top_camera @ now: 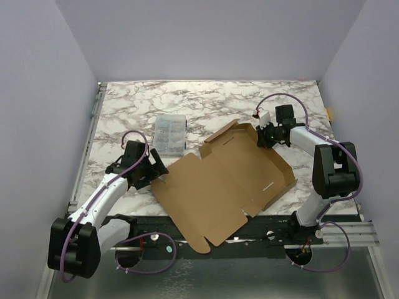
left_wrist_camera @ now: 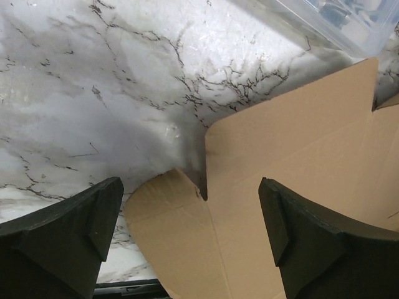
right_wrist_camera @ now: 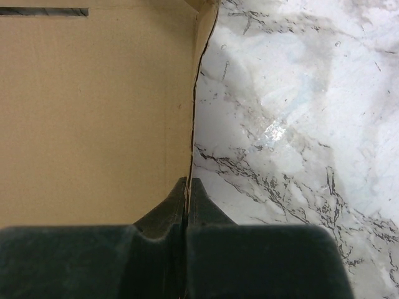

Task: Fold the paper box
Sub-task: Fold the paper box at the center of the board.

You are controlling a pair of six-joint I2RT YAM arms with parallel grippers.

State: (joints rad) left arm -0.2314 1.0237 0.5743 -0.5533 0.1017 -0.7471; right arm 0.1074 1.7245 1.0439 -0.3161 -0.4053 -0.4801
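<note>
The paper box [top_camera: 218, 180] is a large brown die-cut cardboard sheet lying mostly flat across the table's front middle. My right gripper [top_camera: 265, 137] is shut on the sheet's raised far-right edge; the right wrist view shows the thin cardboard edge [right_wrist_camera: 192, 124] pinched between the closed fingers [right_wrist_camera: 187, 187]. My left gripper [top_camera: 154, 171] is open at the sheet's left corner. In the left wrist view the corner flap [left_wrist_camera: 181, 230] lies between the spread fingers [left_wrist_camera: 190, 230], untouched.
A small clear plastic compartment case [top_camera: 169, 134] sits on the marble table [top_camera: 124, 106] just behind the sheet's left part; its edge shows in the left wrist view [left_wrist_camera: 336, 25]. Grey walls enclose the table. The sheet's near corner overhangs the front edge.
</note>
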